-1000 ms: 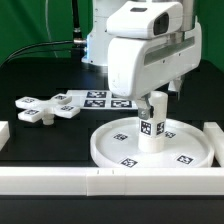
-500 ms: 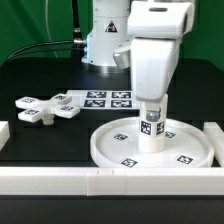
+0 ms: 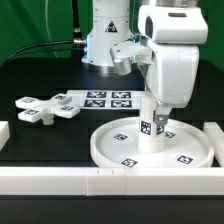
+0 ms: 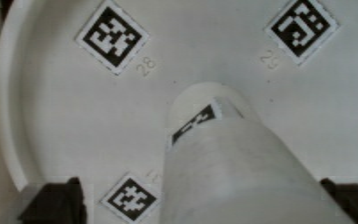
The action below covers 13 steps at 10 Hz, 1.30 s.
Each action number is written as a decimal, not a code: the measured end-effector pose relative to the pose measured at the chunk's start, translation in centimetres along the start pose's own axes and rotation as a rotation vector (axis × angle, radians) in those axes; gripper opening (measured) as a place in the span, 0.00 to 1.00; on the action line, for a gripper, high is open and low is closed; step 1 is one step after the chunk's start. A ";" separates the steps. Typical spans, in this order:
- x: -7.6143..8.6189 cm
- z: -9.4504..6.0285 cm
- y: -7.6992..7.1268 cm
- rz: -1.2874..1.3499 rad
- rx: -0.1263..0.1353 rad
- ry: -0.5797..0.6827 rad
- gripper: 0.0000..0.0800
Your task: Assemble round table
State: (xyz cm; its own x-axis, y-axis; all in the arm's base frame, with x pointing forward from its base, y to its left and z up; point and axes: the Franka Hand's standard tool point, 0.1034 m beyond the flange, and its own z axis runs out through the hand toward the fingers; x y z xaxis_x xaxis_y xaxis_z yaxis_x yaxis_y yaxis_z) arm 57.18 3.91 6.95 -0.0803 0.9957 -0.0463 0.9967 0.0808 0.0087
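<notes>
Holdings on the table (image 3: 40,70):

1. Disc (image 3: 103,152). Large, round, white and rimmed. It lies flat near the front of the table, toward the exterior view's right. Tags sit on its floor; two show beyond the leg in the wrist view (image 4: 51,100).

2. Leg (image 3: 150,128). A short white cylinder with a tag on its side. It stands on end on the disc floor, about at the middle. From my wrist it runs down to the disc (image 4: 229,150).

3. Cross piece (image 3: 40,108). White, four-armed and tagged. It stands on its short stub on the table toward the exterior view's left, well apart from the disc.

4. Marker board (image 3: 100,99). It lies flat behind the disc and beside the cross piece.

5. Rail (image 3: 100,182). Long and white, it runs along the front edge, just in front of the disc.

6. My hand (image 3: 152,112). It points straight down over the leg's top, with a finger on either side of the leg (image 4: 202,200). One dark fingertip (image 4: 60,195) shows a strip of disc between it and the leg. I am not pinching the leg, only straddling it.
</notes>
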 end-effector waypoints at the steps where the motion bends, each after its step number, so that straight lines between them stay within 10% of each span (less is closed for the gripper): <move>1: -0.2 0.0 0.0 -0.069 0.000 -0.004 0.81; 4: -0.1 0.1 -0.1 -0.098 -0.001 -0.009 0.81; 7: -0.2 0.3 -0.5 -0.097 0.015 -0.009 0.51; 13: -0.1 0.3 -0.9 0.271 0.021 -0.010 0.51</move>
State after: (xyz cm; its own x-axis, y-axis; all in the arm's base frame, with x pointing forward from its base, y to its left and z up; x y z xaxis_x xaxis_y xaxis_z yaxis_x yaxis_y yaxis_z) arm 56.31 3.75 6.64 0.1895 0.9804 -0.0548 0.9818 -0.1897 0.0011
